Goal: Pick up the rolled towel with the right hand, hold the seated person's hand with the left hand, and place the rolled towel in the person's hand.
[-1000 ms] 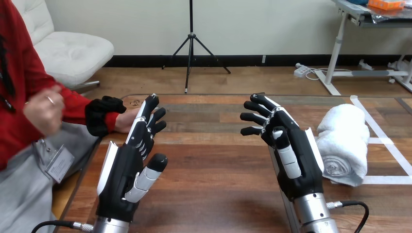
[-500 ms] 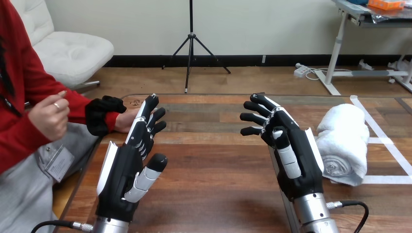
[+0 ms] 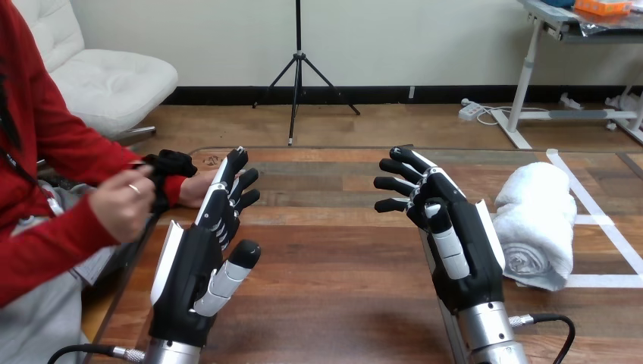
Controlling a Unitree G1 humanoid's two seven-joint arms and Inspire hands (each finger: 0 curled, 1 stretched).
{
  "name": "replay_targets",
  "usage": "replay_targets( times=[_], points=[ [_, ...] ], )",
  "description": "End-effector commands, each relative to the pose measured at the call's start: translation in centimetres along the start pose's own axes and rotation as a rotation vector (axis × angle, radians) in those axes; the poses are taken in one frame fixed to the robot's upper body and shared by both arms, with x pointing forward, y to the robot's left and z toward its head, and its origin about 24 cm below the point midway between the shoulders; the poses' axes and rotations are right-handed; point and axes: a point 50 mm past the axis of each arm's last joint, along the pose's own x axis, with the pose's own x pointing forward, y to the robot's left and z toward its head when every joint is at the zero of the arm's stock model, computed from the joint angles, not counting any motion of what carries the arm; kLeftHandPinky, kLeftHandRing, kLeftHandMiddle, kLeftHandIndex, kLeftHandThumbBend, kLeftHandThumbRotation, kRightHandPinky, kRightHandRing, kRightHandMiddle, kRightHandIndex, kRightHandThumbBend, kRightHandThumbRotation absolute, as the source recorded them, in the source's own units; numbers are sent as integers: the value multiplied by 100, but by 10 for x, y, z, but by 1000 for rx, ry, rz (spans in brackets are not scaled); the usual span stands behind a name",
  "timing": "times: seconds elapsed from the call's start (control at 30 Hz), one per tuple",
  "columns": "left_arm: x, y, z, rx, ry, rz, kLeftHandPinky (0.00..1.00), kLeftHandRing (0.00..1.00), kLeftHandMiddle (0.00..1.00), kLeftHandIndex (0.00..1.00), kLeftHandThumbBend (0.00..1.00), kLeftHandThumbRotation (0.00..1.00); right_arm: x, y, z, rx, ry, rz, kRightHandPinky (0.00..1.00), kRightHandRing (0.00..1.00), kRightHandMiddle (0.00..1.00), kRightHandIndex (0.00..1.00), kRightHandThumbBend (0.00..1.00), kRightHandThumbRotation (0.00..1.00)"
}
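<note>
The rolled towel (image 3: 537, 221) lies near the desk's (image 3: 334, 265) right edge, just beside the right hand (image 3: 457, 246), whose fingers are loosely spread and grasp nothing. The left hand (image 3: 199, 267), fingers likewise released, is raised near the left edge, its fingertips in front of the person's hand (image 3: 193, 189) resting on the desk.
</note>
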Motion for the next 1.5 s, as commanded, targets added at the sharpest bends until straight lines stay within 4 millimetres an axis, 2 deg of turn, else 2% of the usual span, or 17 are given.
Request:
replay_targets(
  times=[0.0, 1.47],
  points=[
    [19, 4, 10, 13, -89, 3, 88, 94, 98, 97, 100, 88, 18, 3, 11, 0, -73, 4, 61, 74, 80, 81, 100, 83],
    [20, 4, 11, 12, -89, -9, 88, 93, 97, 96, 100, 88, 17, 4, 10, -1, -77, 3, 61, 74, 79, 81, 100, 83]
  ],
)
